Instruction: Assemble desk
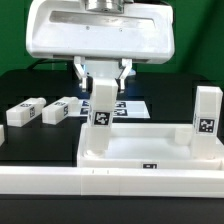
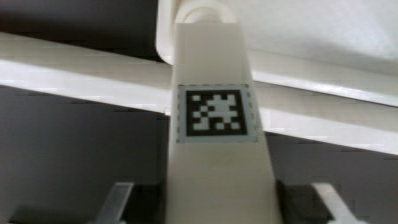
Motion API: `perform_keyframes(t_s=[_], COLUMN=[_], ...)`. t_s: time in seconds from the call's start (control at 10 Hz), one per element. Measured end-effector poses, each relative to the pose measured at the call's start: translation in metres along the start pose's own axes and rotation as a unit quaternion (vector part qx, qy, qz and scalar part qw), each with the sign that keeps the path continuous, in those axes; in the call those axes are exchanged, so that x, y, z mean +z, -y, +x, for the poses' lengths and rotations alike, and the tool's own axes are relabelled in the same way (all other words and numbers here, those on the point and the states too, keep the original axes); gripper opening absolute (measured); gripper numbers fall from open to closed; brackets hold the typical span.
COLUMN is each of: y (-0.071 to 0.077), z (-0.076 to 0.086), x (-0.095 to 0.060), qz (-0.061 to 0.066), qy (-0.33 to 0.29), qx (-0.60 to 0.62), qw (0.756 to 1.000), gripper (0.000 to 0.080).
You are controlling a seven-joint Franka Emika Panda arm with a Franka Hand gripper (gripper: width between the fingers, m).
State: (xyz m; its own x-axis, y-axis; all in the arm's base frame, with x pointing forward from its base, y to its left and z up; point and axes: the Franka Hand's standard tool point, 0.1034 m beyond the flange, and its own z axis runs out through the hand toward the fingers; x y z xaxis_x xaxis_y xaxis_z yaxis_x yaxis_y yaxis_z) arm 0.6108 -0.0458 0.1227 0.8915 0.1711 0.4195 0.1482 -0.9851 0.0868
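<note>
The exterior view sits low and close at the front of the worktop (image 1: 35, 145). It looks a little down, across it, at the arm. The upright leg (image 1: 102, 105) is near the middle and the tabletop (image 1: 140, 150) is toward 4 o'clock. The wrist view looks along that leg (image 2: 217, 50) from very near. Both views show its tag (image 2: 217, 110) and the tabletop's rim (image 2: 71, 75).

No legible text or numbers; only coded square tags on each leg (image 1: 103, 100), tabletop (image 1: 120, 160).
</note>
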Motion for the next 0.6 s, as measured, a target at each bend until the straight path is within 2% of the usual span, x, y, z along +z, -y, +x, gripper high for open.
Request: perform_keyframes(t_s=[0.1,0.2,0.4,0.5,0.6], y=[-0.0016,-0.0021,-0.0023,-0.0023,-0.0023], z=[0.0020,0.0029,0.0025,0.0024,0.0024], x=[0.0014,0.0019,0.0021,0.0022,0.0022], qz=[-0.010,-0.015,-0.015,-0.015,-0.015], qy=[-0.015,-0.022,-0.021,-0.020,-0.020], qx=[-0.002,-0.002,-0.002,-0.002,-0.002], qw=[1.000,1.000,1.000,1.000,1.000], gripper=[0.0289,0.0289,0.0290,0.0479,0.0479])
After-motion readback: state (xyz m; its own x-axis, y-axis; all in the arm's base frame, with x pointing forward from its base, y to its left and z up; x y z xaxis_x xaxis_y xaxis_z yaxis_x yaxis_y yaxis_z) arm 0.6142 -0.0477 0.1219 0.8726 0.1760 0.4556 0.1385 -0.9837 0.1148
